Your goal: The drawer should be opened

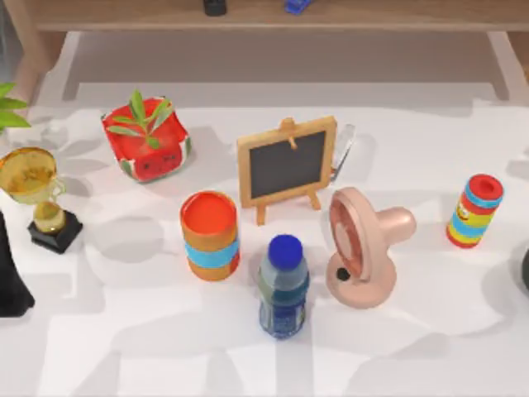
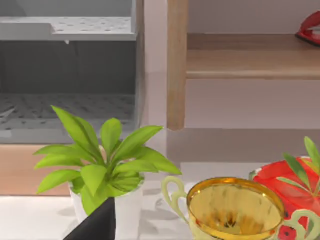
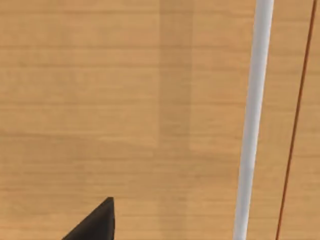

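Drawer front (image 3: 125, 100), as far as can be judged, is the wood-grain panel close before the right wrist camera. A slim white bar handle (image 3: 252, 120) lies on it, its long axis crossing the grain at nearly a right angle with a slight lean, and a thin dark seam line (image 3: 295, 120) runs almost parallel just beside it. The right gripper (image 3: 95, 222) shows there as one dark tip near the panel and apart from the handle; whether it is released or clenched cannot be told. From above, the right arm (image 1: 525, 269) is a dark sliver at the table's right edge. The left arm (image 1: 12, 277) stands at the left edge just beside a gold trophy (image 1: 37, 190). The left gripper (image 2: 97, 225) appears as a dark tip in front of a white potted plant (image 2: 100, 160), and its state cannot be told either. A wooden shelf unit (image 1: 264, 16) spans the far side of the white table (image 1: 124, 347). On the table stand a watermelon-patterned planter (image 1: 147, 141), a small chalkboard easel (image 1: 287, 165), an orange can with a blue band (image 1: 210, 236), a blue-capped bottle (image 1: 283, 285), a pink fan (image 1: 359, 248) and a striped can (image 1: 474, 211).
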